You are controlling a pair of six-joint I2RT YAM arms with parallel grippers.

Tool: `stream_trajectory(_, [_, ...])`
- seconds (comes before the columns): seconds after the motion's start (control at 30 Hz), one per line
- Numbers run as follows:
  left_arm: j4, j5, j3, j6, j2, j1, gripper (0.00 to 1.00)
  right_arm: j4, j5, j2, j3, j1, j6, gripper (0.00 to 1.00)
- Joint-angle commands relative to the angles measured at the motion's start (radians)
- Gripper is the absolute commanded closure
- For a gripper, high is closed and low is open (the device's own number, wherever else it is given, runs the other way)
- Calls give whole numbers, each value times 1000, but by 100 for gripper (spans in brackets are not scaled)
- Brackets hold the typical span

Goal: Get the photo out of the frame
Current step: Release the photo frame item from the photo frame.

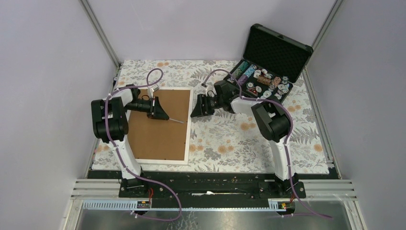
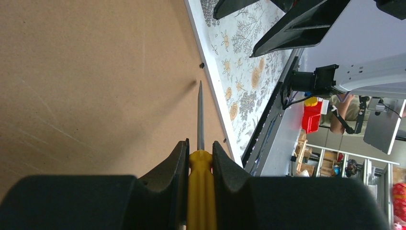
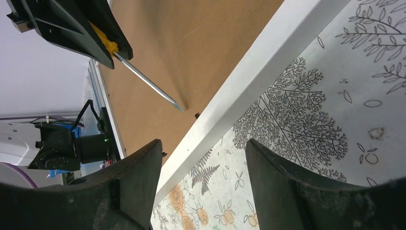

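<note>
The frame [image 1: 160,125] lies face down on the left of the table, brown fibreboard back up, narrow white border round it. The photo is hidden under the backing. My left gripper [image 1: 160,114] is shut on a yellow-handled screwdriver [image 2: 200,177]. Its metal shaft [image 1: 176,120] points at the board near the frame's right edge, close to a small black clip [image 2: 201,65]. My right gripper [image 1: 195,112] is open and empty, just right of the frame's right border [image 3: 249,81]. The screwdriver tip [image 3: 179,108] shows in the right wrist view.
An open black foam-lined case of poker chips [image 1: 265,72] stands at the back right. A floral cloth [image 1: 234,139] covers the table. Metal rails [image 1: 215,188] run along the near edge.
</note>
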Motion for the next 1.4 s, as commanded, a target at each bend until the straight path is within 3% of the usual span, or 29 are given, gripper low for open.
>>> stream_trajectory(0.0, [-4,68,40,28,33,4,100,75,18,20,-3,18,31,31])
stream_trajectory(0.53, [130,98,4,-67,69,16,100,115,32,77,-12,29,54,47])
stream_trajectory(1.03, [25,96,-2,46,106,15,100,122,35,104,6,42,68,55])
stream_trajectory(1.37, [52,110,-4,16,112,15,100,115,36,116,14,54,70,58])
